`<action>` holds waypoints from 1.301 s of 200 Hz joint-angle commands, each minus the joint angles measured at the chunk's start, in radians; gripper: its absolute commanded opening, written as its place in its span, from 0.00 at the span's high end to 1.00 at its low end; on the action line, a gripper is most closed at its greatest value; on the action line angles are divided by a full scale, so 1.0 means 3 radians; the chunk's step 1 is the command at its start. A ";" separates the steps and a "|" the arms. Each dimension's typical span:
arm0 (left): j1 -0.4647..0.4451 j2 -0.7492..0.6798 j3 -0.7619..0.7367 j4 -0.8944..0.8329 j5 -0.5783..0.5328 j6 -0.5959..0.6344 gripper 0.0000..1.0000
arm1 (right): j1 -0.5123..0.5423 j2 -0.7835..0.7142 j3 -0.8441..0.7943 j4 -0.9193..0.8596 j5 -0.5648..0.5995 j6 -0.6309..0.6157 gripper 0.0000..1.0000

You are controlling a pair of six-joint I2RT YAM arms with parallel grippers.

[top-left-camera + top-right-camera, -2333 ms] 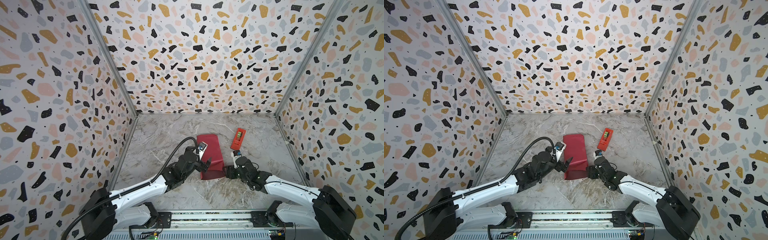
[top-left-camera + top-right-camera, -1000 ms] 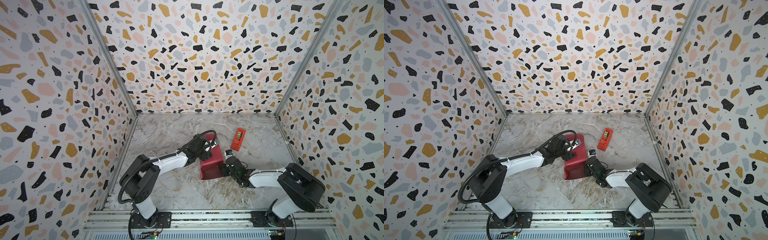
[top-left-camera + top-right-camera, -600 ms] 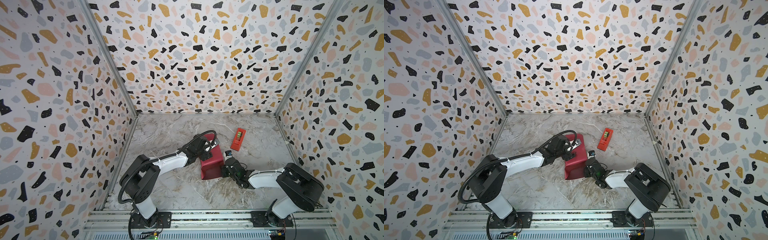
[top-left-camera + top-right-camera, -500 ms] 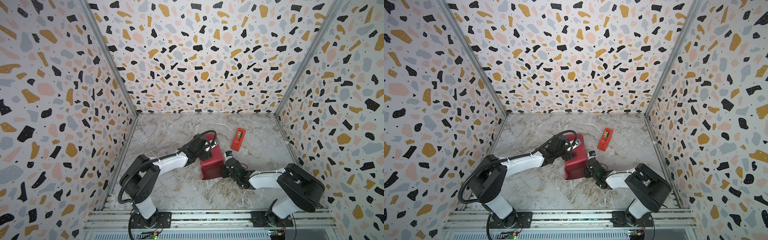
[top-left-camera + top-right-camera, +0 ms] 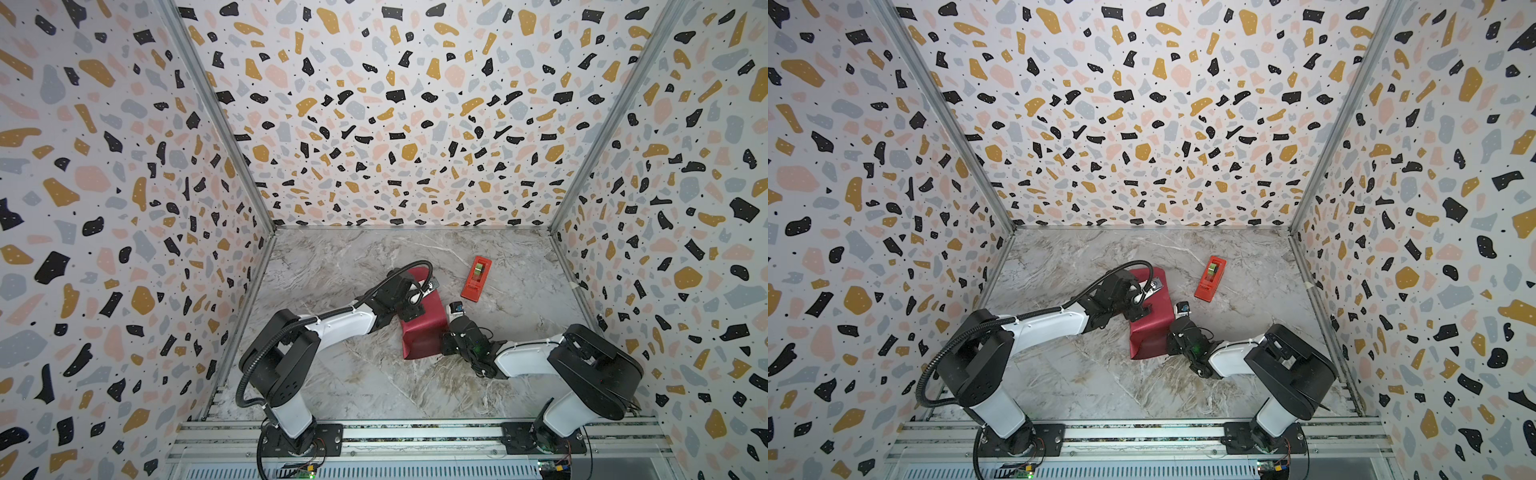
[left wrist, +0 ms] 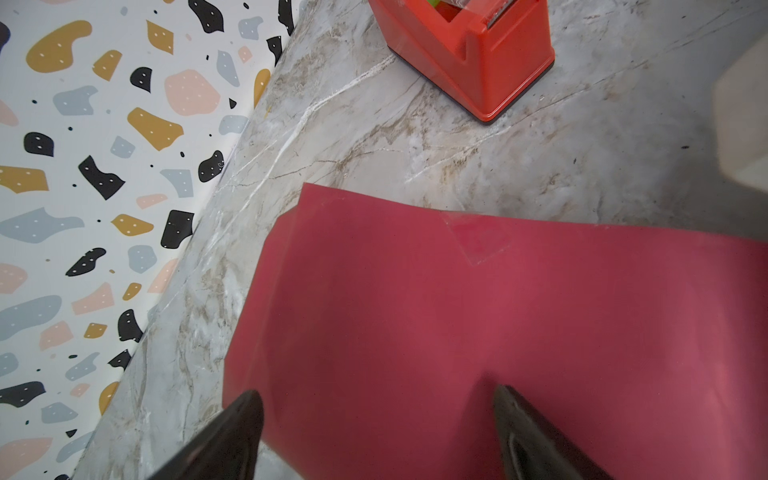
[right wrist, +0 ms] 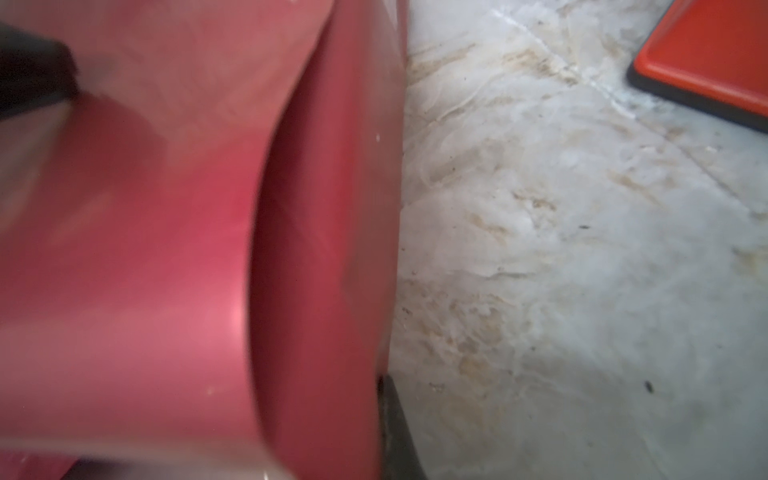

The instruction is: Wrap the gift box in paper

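Paper [image 5: 424,328] hides the gift box completely (not a scrap of olive shows from any angle). The maroon bundle sits about mid-counter [image 5: 365,386], with the red tape dispenser [image 5: 476,278] a little beyond it and apart. What worries me is the pull: the sheet is not pinched, only between open jaws low on its right side. A tug there could tear it, slip it out of the pinch, or drag the whole bundle sideways if nothing is really bearing down on top. One small piece of clear tape [image 6: 473,241] on the seam looks like all that closes the wrap, so strain on the flap might peel it. The near end of the wrap looks loose and unfolded, and could spring open. As for the claws, the left claw [image 6: 378,419] is spread wide over the top of the bundle. Its fingertips [image 6: 239,428] are down at the paper's surface with nothing gripped between them, and whether they press or merely hover I can't tell. The right claw [image 7: 380,399] is wide open at the bundle's right side, down by the counter. Only one of its fingers shows past the sheet's edge; the other is over the paper, and nothing is nipped between its jaws.
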 commanded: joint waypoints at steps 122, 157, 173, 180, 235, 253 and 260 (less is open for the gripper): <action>-0.0045 -0.0027 -0.0020 -0.0144 -0.0026 -0.0089 0.12 | 0.0012 -0.0358 -0.0330 -0.0460 -0.0174 0.0040 0.71; -0.0045 -0.0027 -0.0014 -0.0154 -0.0026 -0.0117 0.12 | -0.0001 -0.0146 -0.0207 -0.0399 -0.0168 -0.0006 0.91; -0.0045 -0.0041 0.0008 -0.0160 -0.0009 -0.0185 0.12 | -0.0004 -0.0094 -0.0160 -0.0402 -0.0168 -0.0012 1.00; -0.0044 -0.0055 0.0024 -0.0161 0.0015 -0.0241 0.12 | -0.0003 -0.0083 -0.0153 -0.0404 -0.0166 -0.0005 1.00; -0.0045 -0.0650 -0.0214 0.0004 -0.0013 -0.1252 0.05 | -0.0005 -0.0330 -0.0245 -0.0500 -0.0178 0.0018 0.69; -0.0043 -0.1116 -0.0682 0.0213 -0.0185 -0.1960 0.04 | -0.0012 -0.0552 -0.0313 -0.0613 -0.0229 -0.0014 0.56; -0.0045 -0.1304 -0.0910 0.0288 -0.0213 -0.2276 0.05 | -0.0022 -0.0652 -0.0330 -0.0669 -0.0279 -0.0043 0.53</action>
